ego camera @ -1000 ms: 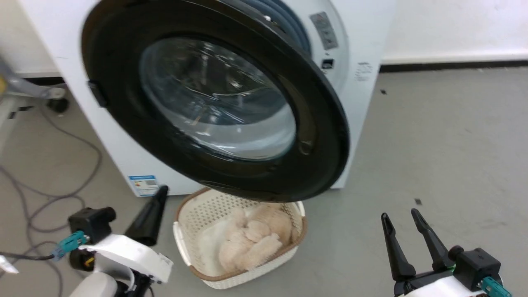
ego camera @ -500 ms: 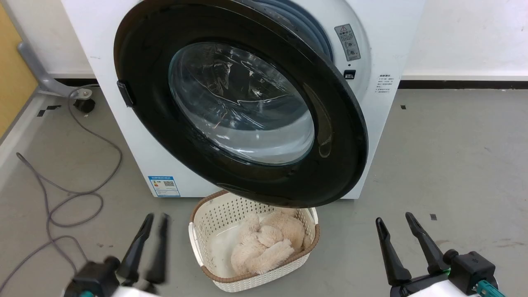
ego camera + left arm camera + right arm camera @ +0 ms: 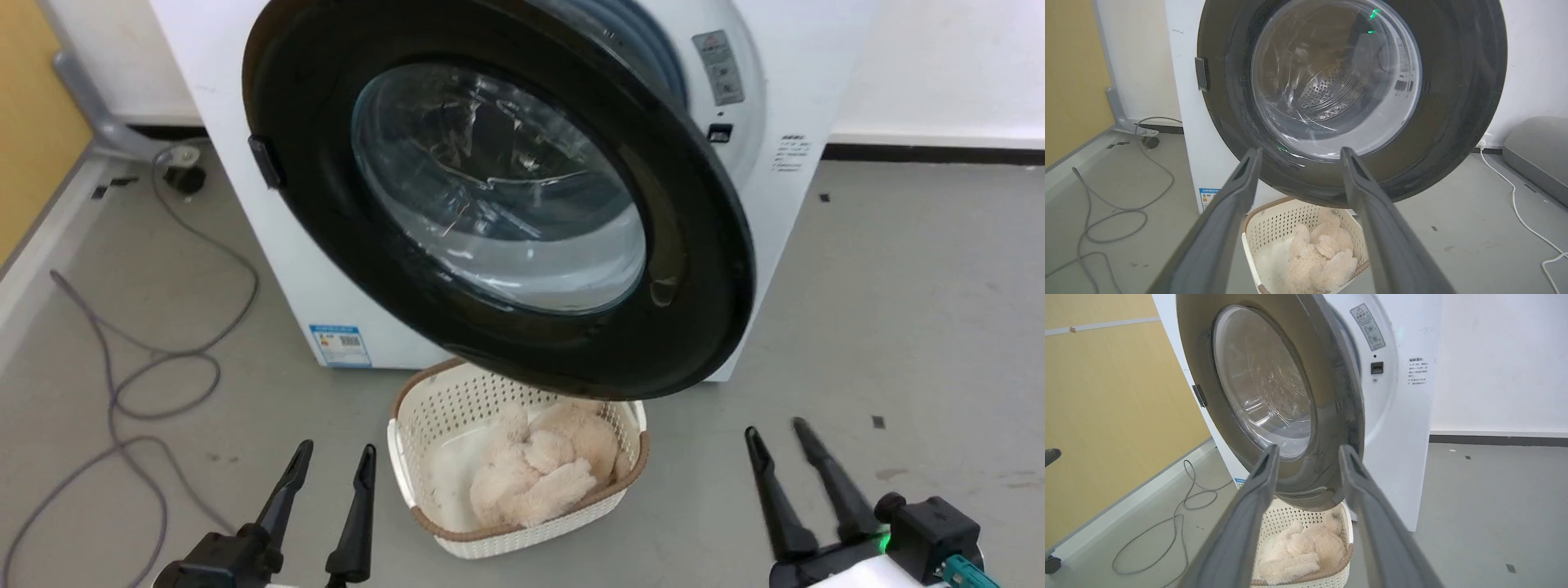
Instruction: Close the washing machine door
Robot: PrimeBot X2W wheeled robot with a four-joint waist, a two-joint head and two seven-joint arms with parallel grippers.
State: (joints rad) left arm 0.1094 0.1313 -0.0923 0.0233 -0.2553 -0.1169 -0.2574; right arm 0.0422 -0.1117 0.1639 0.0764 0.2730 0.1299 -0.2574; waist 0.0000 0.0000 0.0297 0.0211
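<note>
The washing machine door point(image 3: 498, 196) stands swung open, out from the front of the white washing machine point(image 3: 277, 278), its glass bowl facing the robot and its hinge tab point(image 3: 265, 161) on its left edge. Below the door lies grey floor point(image 3: 898, 310); behind it is a white wall point(image 3: 939, 65), and to its left a yellow panel point(image 3: 33, 122) and a looping grey cable point(image 3: 131, 384). Under the door's lower rim a cream perforated laundry basket point(image 3: 408, 433) holds a fluffy beige plush item point(image 3: 539, 474). Nearer than the door, the left gripper point(image 3: 337, 447) and right gripper point(image 3: 774, 427) hang apart from it, jaws released and empty.
</note>
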